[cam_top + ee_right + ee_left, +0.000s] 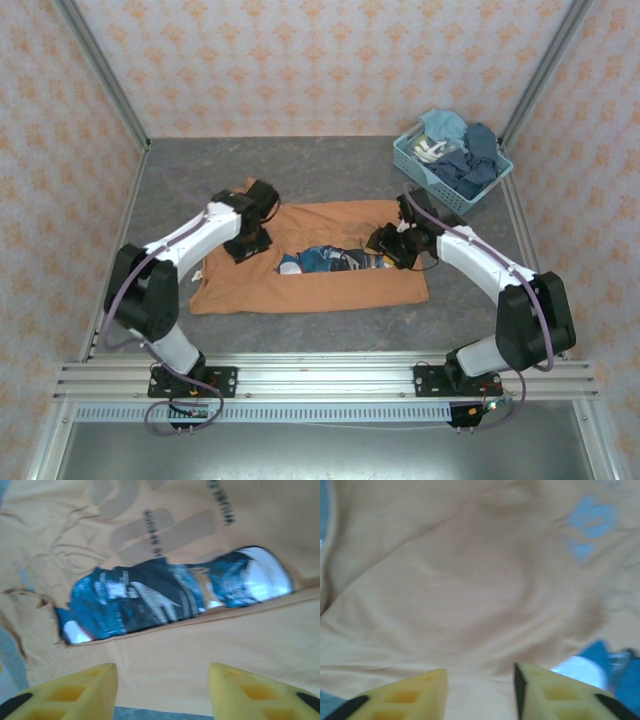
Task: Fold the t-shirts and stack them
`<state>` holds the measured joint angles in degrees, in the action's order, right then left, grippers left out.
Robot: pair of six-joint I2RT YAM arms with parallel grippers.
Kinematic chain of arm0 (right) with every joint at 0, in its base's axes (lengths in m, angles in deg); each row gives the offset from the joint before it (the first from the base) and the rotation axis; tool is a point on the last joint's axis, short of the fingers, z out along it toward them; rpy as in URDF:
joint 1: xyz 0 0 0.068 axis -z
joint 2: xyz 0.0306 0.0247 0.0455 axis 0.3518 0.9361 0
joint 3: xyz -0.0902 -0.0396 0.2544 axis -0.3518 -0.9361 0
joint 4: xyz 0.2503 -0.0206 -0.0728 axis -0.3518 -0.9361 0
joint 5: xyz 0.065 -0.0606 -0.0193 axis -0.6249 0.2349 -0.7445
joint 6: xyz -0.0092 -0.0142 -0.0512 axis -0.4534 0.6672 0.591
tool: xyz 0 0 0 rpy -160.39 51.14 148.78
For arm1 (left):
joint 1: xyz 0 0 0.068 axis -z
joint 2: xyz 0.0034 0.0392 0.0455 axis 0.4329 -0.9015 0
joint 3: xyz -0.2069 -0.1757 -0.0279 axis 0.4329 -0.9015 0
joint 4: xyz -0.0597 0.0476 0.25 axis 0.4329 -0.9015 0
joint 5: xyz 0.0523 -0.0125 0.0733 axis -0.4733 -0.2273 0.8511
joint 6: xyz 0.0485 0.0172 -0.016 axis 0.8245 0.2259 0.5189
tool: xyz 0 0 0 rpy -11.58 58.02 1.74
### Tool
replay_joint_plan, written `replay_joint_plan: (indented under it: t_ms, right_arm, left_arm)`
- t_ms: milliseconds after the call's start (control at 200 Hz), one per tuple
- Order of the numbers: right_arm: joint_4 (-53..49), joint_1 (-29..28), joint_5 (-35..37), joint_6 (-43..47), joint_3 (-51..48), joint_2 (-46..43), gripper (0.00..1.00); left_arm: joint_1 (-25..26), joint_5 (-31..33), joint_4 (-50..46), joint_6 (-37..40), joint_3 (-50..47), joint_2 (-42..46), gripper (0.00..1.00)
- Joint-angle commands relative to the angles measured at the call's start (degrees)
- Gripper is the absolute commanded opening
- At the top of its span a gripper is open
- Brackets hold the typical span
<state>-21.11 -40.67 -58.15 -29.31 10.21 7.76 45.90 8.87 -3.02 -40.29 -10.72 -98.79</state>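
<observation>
One orange t-shirt (310,292) lies flat in the middle of the table (330,170). Its near edge is folded inward, so only a strip of blue print (330,261) shows beyond it. The left claw (247,243) hangs over the shirt's left part, its yellow fingers (415,695) apart and gripping nothing. The right claw (388,243) hangs over the right end, also spread and empty. A pale blue basket (410,160) of blue clothes (470,165) sits in the far right corner.
</observation>
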Motion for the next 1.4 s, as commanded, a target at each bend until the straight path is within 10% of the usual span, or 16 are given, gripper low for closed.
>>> replay_joint_plan:
  t_ms: [0,485,926,1181,1391]
  right_arm:
    - [-6.66,2.30,4.87,0.76,-2.67,-0.53,0.46]
    - [-12.58,5.52,10.37,1.49,-6.53,10.33,0.38]
    - [-21.91,0.23,1.10,4.68,-7.72,12.61,0.43]
    - [-21.85,0.38,11.64,1.79,1.44,2.41,0.56]
    - [-11.89,4.20,11.68,4.11,11.94,10.73,0.53]
  left_arm:
    - [-5.62,-1.75,-2.58,-3.14,-8.52,4.83,0.30]
    - [-25.04,-3.46,3.85,-7.03,-27.81,7.89,0.20]
    - [-30.02,-0.23,-4.56,-12.15,-32.46,17.01,0.20]
    - [-28.48,2.70,-6.33,-10.61,-13.32,15.25,0.43]
    - [-25.54,-4.09,3.36,-0.16,11.49,-5.31,0.45]
